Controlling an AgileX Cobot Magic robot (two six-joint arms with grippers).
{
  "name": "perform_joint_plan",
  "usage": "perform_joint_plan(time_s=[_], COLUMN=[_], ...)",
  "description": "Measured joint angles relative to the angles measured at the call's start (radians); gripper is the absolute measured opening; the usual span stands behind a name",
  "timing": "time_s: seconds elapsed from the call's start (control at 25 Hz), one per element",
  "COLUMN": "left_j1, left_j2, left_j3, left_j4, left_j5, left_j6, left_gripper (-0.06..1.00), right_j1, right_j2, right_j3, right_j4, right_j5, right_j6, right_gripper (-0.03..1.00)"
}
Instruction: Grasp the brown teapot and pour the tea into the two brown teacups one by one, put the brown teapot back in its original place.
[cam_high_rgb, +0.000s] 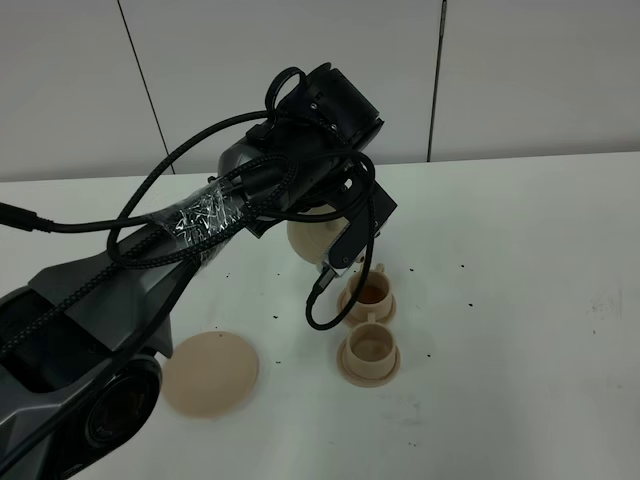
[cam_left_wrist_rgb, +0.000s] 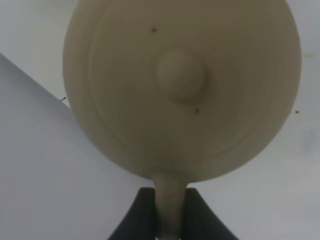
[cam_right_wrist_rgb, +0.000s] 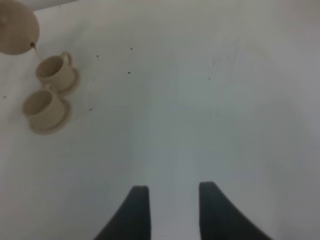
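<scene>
Closest to the high camera, the left arm (cam_high_rgb: 100, 310) sweeps up from the lower left corner, black, cable-wrapped, with a patch of shiny tape. At its end the brown teapot (cam_high_rgb: 310, 240) hangs clear of the white surface (cam_high_rgb: 530, 300), tipped toward the far teacup (cam_high_rgb: 372, 295), which holds brown liquid. Just in front of that stands the near teacup (cam_high_rgb: 368, 348), pale inside. Each cup sits on its own small saucer (cam_high_rgb: 350, 372). The large saucer (cam_high_rgb: 210, 372) lies flat beside the arm's base, well apart from the cups. Dark specks dot the surface around them.

From the left wrist, the teapot fills nearly everything: I am looking at its lid, with the lid knob (cam_left_wrist_rgb: 180, 75) in the middle. The left claw (cam_left_wrist_rgb: 169, 220) is clamped on the loop handle (cam_left_wrist_rgb: 169, 197), one dark finger pressing each side.

From the right wrist, the right claw (cam_right_wrist_rgb: 172, 210) has its fingers apart with nothing between them, over the surface. Well off from it I see both teacups side by side and the teapot's round body, its spout just over the far teacup's rim.
</scene>
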Motion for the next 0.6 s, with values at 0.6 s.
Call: perform_joint_plan(time_s=[0.6], left_j1=[-0.031], left_j2=[0.000], left_j3=[0.000], left_j4=[0.006], left_j5=[0.001], left_j6=[0.002], left_gripper=[0.17], right_j1=[0.000], right_j2=[0.000], right_j3=[0.000], right_j4=[-0.015], right_j5=[0.000], right_j6=[0.000], right_gripper=[0.24])
